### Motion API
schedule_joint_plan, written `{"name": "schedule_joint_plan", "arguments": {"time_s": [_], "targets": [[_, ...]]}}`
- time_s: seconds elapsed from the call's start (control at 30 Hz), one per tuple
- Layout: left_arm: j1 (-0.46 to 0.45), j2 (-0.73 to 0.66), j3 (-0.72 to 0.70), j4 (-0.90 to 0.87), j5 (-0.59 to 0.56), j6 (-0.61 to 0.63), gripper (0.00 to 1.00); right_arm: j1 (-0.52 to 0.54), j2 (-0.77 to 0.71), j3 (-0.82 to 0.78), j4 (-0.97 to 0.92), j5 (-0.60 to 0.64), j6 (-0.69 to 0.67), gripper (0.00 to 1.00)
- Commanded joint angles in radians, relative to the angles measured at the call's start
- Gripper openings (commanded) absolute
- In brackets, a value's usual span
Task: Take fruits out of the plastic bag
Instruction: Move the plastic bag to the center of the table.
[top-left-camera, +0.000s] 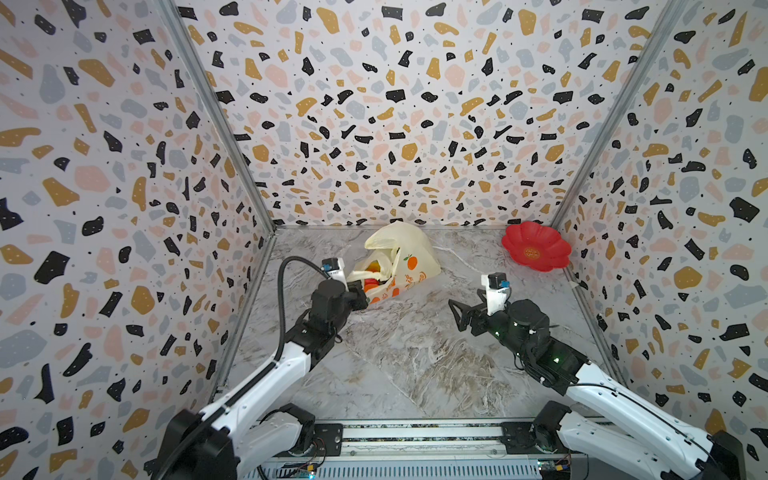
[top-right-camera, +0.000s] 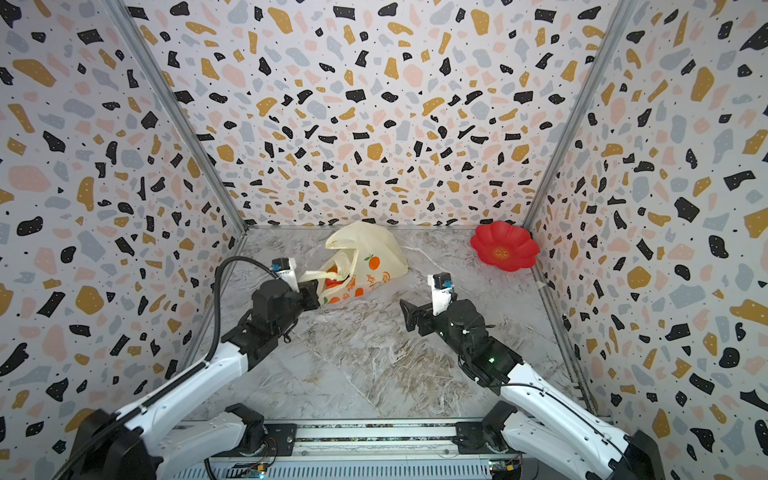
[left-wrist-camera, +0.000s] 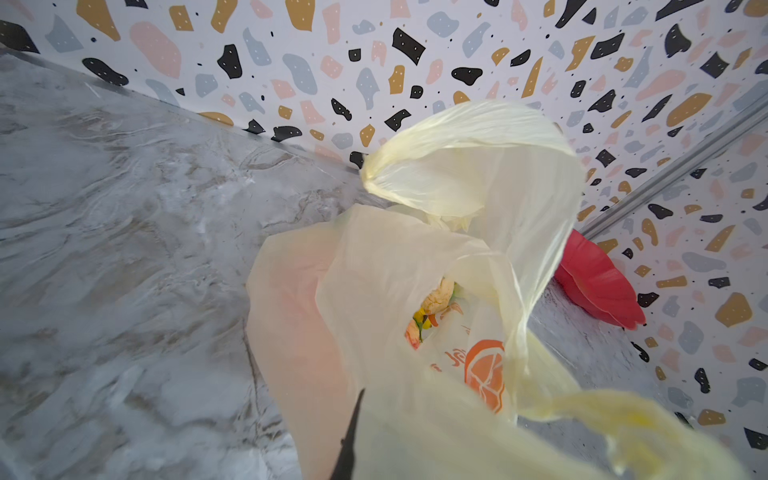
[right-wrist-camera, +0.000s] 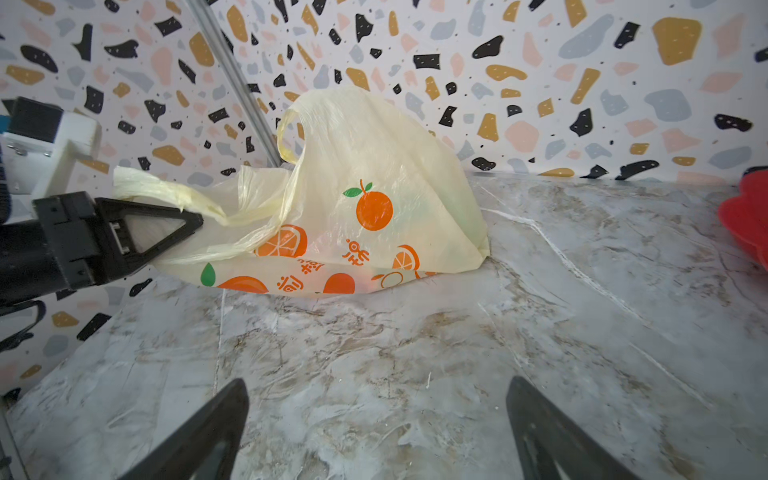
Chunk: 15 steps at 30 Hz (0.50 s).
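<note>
Left end effector (top-left-camera: 360, 293) was clamped on the mouth edge of the plastic bag (top-left-camera: 411, 249). The bag lay on the desk (top-left-camera: 415, 353) near the back wall, fruits (top-left-camera: 373, 267) inside. Right end effector (top-left-camera: 459, 314) was wide open, well apart from it.

Fruits (left-wrist-camera: 440, 293): mostly masked by the film of the plastic bag (top-left-camera: 409, 253). Through its mouth the left wrist view shows only a cream knobbly piece with yellow and green scraps; both top views show red and orange patches too small to name.
Left claw (top-left-camera: 358, 293): tips lost against the bag mouth in both top views. The left wrist view shows a single dark finger (left-wrist-camera: 349, 440) sliver, cut off at the view's edge.
Nearest bag handle (left-wrist-camera: 623, 419): blurred.
Red dish (left-wrist-camera: 598, 282): partly behind the bag there, cropped at the edge in the right wrist view.
Right claw (right-wrist-camera: 376, 390): finger bases cropped.
</note>
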Motion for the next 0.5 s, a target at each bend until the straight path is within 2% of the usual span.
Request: {"name": "schedule_joint_plan", "arguments": {"time_s": [0.0, 0.2, 0.37, 0.47], "targets": [[0.001, -0.164, -0.069, -0.003, 0.009, -0.023, 0.0, 0.078, 0.079, 0.13, -0.079, 0.047, -0.059, 0.97], [0.001, -0.34, -0.196, -0.031, 0.042, -0.072, 0.0, 0.209, 0.32, 0.381, -0.165, 0.115, -0.128, 0.97], [0.0, -0.373, -0.258, -0.002, 0.075, -0.092, 0.0, 0.238, 0.518, 0.589, -0.247, 0.147, -0.164, 0.97], [0.001, -0.371, -0.279, 0.004, 0.092, -0.095, 0.0, 0.244, 0.625, 0.692, -0.294, 0.223, -0.166, 0.97]]}}
